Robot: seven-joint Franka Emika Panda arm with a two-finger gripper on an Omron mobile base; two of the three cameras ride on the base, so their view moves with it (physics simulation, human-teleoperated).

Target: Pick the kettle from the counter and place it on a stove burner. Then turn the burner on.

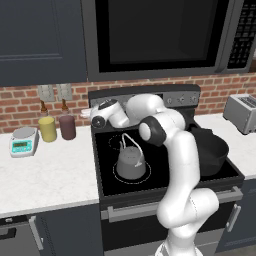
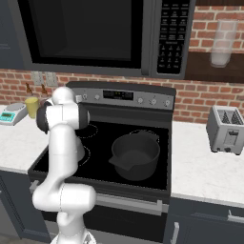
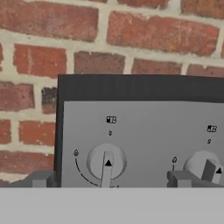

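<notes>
The small grey metal kettle (image 1: 131,162) sits inside the large dashed white ring burner (image 1: 118,178). My gripper (image 3: 107,181) hangs spread, straddling the round grey knob (image 3: 106,161); it may be the wrong burner's knob, hard to tell.

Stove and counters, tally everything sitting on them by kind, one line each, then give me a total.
Kettle: 1, on the cooktop's front-left ring
Black pot: 1
Toaster: 1
Kitchen scale: 1
Bottles: 2, one yellow, one dark red
Total: 6
</notes>
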